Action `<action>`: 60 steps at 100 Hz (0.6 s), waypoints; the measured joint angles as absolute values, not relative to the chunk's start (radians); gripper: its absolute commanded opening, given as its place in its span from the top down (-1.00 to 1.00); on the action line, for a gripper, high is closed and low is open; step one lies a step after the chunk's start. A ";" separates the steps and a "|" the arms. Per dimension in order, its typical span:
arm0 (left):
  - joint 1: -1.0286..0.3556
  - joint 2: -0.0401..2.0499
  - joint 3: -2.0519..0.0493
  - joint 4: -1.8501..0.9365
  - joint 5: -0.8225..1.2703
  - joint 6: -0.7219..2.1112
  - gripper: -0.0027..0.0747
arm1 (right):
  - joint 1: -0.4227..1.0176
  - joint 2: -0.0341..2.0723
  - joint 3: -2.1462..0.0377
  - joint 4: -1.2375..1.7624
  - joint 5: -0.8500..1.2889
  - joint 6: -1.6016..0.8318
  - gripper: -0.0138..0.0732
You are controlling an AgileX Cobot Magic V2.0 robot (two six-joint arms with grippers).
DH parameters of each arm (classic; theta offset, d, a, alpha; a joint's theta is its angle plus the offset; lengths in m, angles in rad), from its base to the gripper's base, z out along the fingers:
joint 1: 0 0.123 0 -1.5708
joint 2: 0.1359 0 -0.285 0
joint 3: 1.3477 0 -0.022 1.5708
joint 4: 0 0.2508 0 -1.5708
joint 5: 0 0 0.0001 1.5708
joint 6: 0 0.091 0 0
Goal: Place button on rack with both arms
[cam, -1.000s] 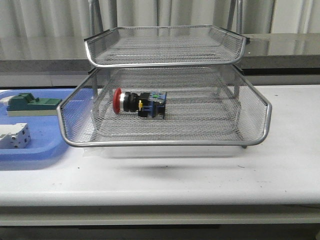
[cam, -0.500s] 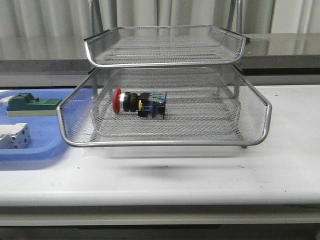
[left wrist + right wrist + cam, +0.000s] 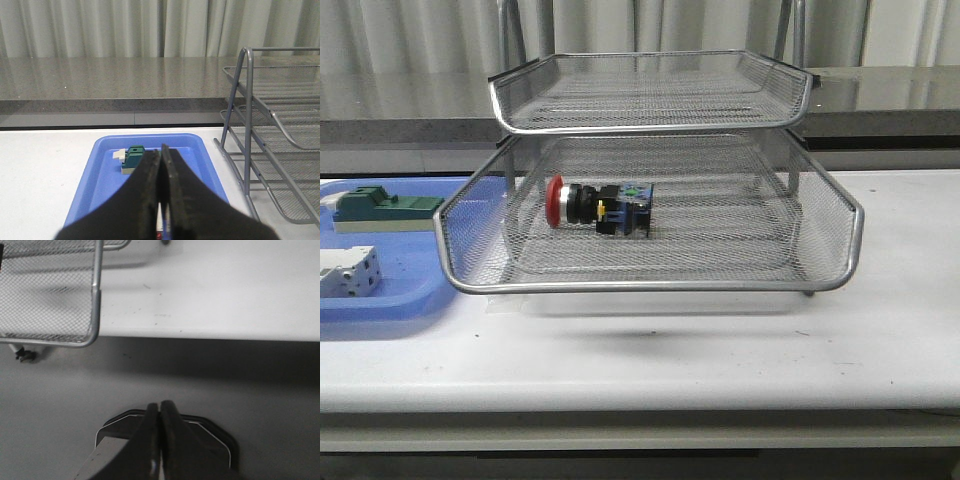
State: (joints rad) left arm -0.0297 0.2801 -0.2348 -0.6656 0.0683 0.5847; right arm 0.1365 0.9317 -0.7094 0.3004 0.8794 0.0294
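Note:
The button, red cap to the left and blue block to the right, lies on its side in the lower tier of the silver wire rack. No arm shows in the front view. In the left wrist view my left gripper is shut and empty, above the blue tray, with the rack's frame to one side. In the right wrist view my right gripper is shut and empty, out past the table's front edge over the floor, with a rack corner in view.
A flat blue tray at the table's left holds a green block and a white-grey terminal block. The green block also shows in the left wrist view. A dark base plate lies on the floor below the right gripper.

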 measured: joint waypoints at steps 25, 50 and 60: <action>-0.030 0.280 -0.235 -0.666 0.066 0.585 0.98 | 0.228 1.082 -0.709 0.406 0.811 -0.081 0.84; -0.030 0.280 -0.235 -0.666 0.066 0.585 0.98 | 0.406 1.194 -0.709 0.414 0.712 -0.089 0.83; -0.030 0.280 -0.235 -0.666 0.066 0.585 0.98 | 0.476 1.240 -0.709 0.415 0.667 -0.089 0.83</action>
